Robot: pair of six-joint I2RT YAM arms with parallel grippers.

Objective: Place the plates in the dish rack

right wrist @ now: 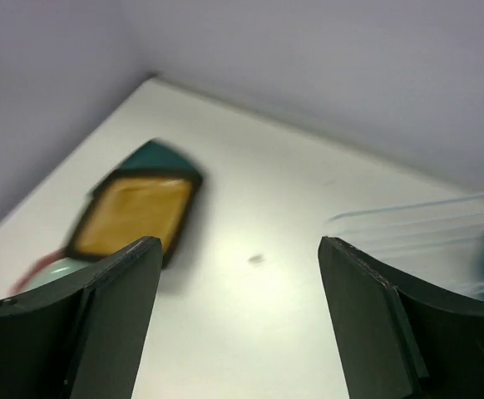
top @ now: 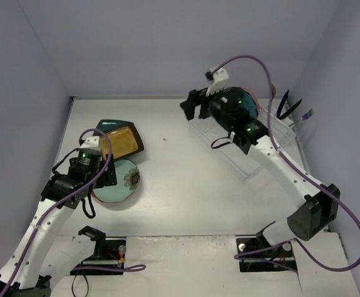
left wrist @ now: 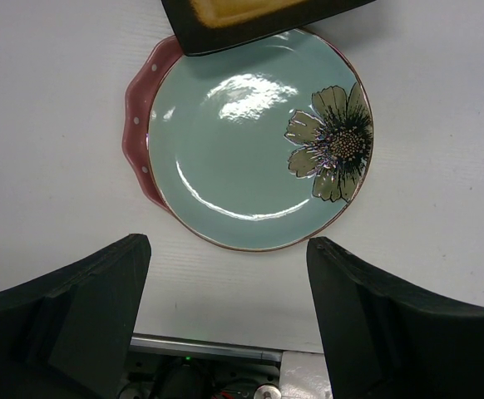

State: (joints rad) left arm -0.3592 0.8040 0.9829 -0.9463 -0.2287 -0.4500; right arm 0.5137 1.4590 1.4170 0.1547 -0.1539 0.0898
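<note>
left tool [left wrist: 227,249] jaws spread wide, pointing straight down; right tool [right wrist: 240,248] jaws parted, arm stretched far forward

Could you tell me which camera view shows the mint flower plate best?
The left wrist view: the mint flower plate fills it from above, flower sharp. Top external shows it small and partly hidden; right wrist shows only a blurred sliver.

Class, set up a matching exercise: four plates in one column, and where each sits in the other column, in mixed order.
1 mint plate
2 pink plate
3 mustard plate
4 blue plate

A in the rack
B under the mint plate
C over the mint plate's edge
D on the pink plate

Pairs: 1-D, 2-B, 3-C, 4-A
</note>
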